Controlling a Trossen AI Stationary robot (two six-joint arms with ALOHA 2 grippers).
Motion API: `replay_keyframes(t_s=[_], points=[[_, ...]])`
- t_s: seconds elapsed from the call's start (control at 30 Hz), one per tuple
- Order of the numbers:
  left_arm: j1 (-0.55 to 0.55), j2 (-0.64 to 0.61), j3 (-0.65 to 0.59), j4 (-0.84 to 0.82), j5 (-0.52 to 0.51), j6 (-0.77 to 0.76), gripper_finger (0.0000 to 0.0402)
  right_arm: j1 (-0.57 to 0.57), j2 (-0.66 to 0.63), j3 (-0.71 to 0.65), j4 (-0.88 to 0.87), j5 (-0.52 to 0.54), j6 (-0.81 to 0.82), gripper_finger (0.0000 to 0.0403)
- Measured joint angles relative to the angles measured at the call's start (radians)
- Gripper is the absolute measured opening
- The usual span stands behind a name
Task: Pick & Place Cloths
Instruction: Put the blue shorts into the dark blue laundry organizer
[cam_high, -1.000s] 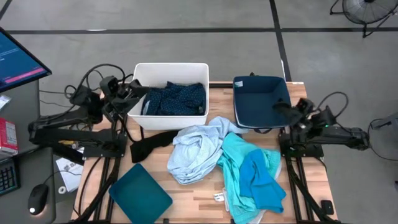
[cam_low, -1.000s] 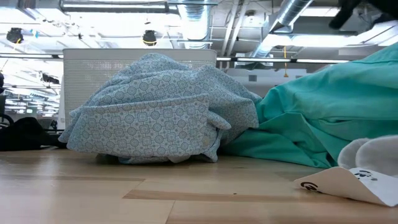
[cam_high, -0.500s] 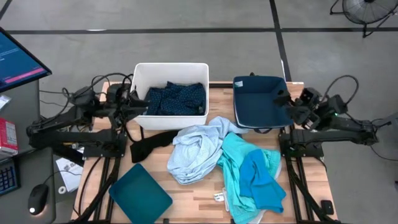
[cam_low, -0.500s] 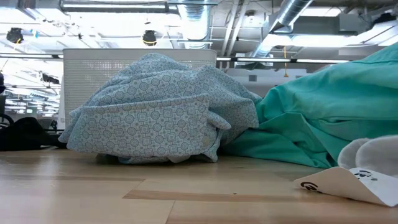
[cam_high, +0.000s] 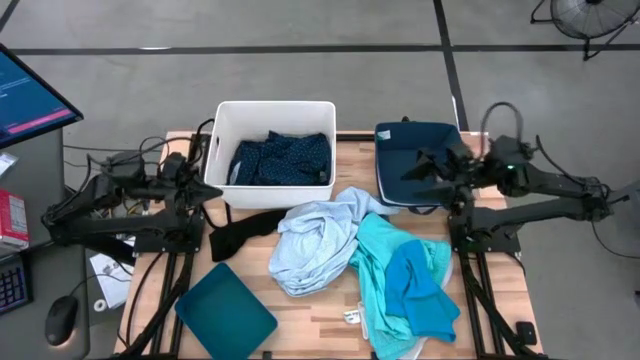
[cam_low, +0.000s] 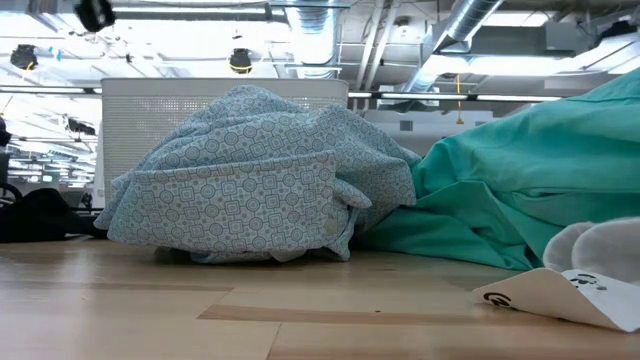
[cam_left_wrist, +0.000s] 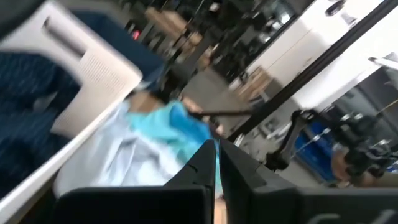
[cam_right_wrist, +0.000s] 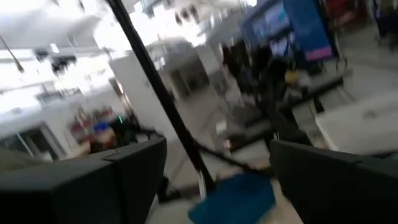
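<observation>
Navy dotted cloth (cam_high: 283, 158) already in white bin (cam_high: 275, 108). Left claw (cam_high: 207, 187) narrow, empty, at bin's left wall. Right claw (cam_high: 423, 168) wide over dark blue tub (cam_high: 415, 135). Next: reach pale blue cloth (cam_high: 312, 245) at table centre.

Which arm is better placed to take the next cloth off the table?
Probably the right. Its tool is open over the dark blue tub, close to the turquoise cloth. The left tool is shut, by the white bin.
</observation>
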Motion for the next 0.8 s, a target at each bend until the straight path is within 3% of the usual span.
replay_keyframes(t_s=[0.3,0.6,0.8], points=[[0.000,-0.027,0.000,-0.213,-0.042,0.074,0.0001,0.127,0.160,0.100,-0.329,0.004,-0.020,0.0279],[0.000,-0.028,-0.004,-0.223,-0.126,0.297,0.0001,0.307,0.276,0.104,-0.488,0.000,0.114,0.0279],[0.000,-0.031,-0.068,-0.224,-0.135,0.365,0.0001,0.399,0.340,0.104,-0.568,0.001,0.216,0.0279]])
